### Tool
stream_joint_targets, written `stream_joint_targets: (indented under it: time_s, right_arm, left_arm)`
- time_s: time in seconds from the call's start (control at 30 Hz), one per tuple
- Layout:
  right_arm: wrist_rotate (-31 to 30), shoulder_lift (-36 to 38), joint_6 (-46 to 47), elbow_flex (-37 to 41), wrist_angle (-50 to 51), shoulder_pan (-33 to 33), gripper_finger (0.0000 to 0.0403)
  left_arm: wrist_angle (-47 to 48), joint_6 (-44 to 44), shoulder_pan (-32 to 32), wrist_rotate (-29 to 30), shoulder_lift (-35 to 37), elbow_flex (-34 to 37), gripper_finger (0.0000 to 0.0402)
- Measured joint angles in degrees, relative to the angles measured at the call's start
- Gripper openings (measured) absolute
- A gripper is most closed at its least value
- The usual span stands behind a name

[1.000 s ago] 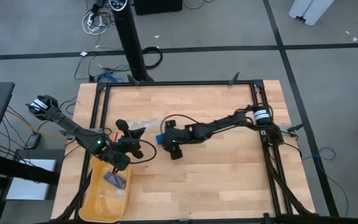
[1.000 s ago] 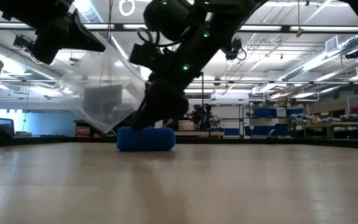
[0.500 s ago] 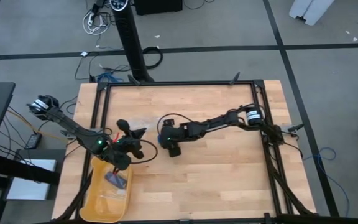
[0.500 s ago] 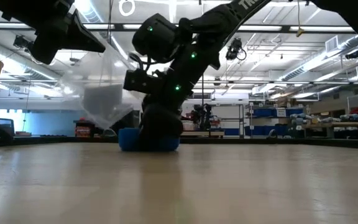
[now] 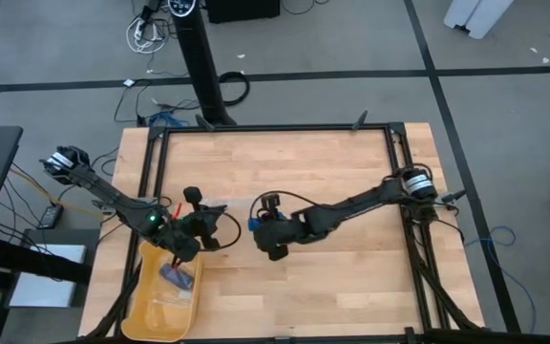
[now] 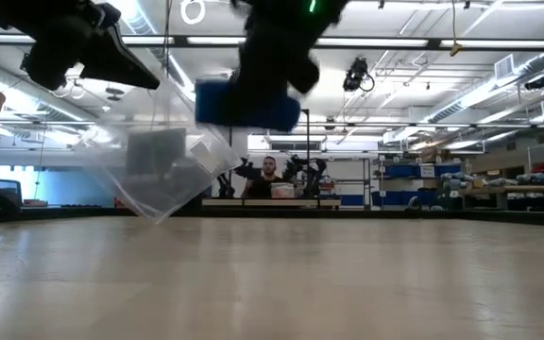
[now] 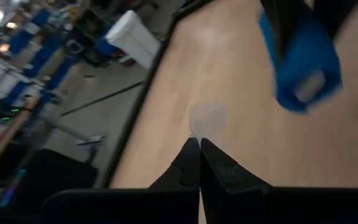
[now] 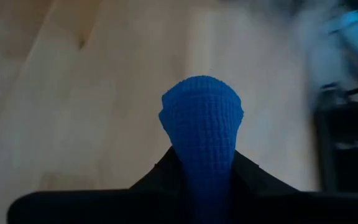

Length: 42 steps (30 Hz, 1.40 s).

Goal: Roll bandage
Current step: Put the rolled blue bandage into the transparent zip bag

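Observation:
The bandage [image 6: 248, 104] is a bright blue roll, held up in the air by my right gripper [image 5: 256, 224], which is shut on it at mid-table. The right wrist view shows the roll [image 8: 201, 124] sticking out past the fingertips. To its left, my left gripper [image 5: 210, 225] is shut on a clear plastic bag [image 6: 159, 170] that hangs below it. In the left wrist view the shut fingers [image 7: 199, 152] point toward the blue roll [image 7: 300, 62]. My left gripper pinches the clear bag by an upper corner [image 6: 121, 80] between its shut fingers. The bag hangs below them, slack, with its lowest corner [image 6: 161, 217] close above the table. My right gripper pinches the rolled bandage between its two fingers, on two opposite sides [image 8: 197, 165]. The fingers come at it from above, slanting in from the table's right. The roll is lifted clear of the table and lies about level.
A yellow bin [image 5: 165, 291] with small packets in it stands at the near left corner, just below my left arm. A black frame [image 5: 275, 128] runs round the wooden table top. In the low view a person shows far behind the table.
My right gripper has come down over the bandage roll lying on the table, shut on it and raised it well clear, shifting a little toward the near edge. The roll has gone from resting on the table to hanging in the air.

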<state>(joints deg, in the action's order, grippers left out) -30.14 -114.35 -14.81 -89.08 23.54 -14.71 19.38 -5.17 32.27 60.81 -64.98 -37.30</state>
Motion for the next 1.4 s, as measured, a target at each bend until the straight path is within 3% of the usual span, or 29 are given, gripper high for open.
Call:
stream_joint_targets:
  time_s: [0.17,0.57,0.9,1.2,1.4]
  right_arm:
    - [-6.51,3.98,0.81,-0.12,-1.03,-0.97,0.006]
    - [-6.29,3.88,0.86,0.74,-2.85,1.43,0.0058]
    - [-1.94,3.88,0.31,1.29,-4.21,3.15,0.0058]
    - [-0.8,3.88,4.51,1.29,-5.14,5.32,0.0058]
    - [7.46,3.86,1.99,1.31,-5.69,5.25,0.0058]
  left_arm:
    - [-3.67,0.23,0.0,-3.18,0.01,-0.02,0.0]
    - [-8.72,0.44,-0.02,-4.56,-0.01,-0.02,0.0]
    - [-17.69,1.86,-0.16,-4.69,0.01,-0.02,0.0]
    - [-19.96,1.99,-1.55,-10.15,-0.74,-0.04,0.0]
    - [-20.01,1.97,-2.13,-10.15,-2.02,-0.04,0.0]
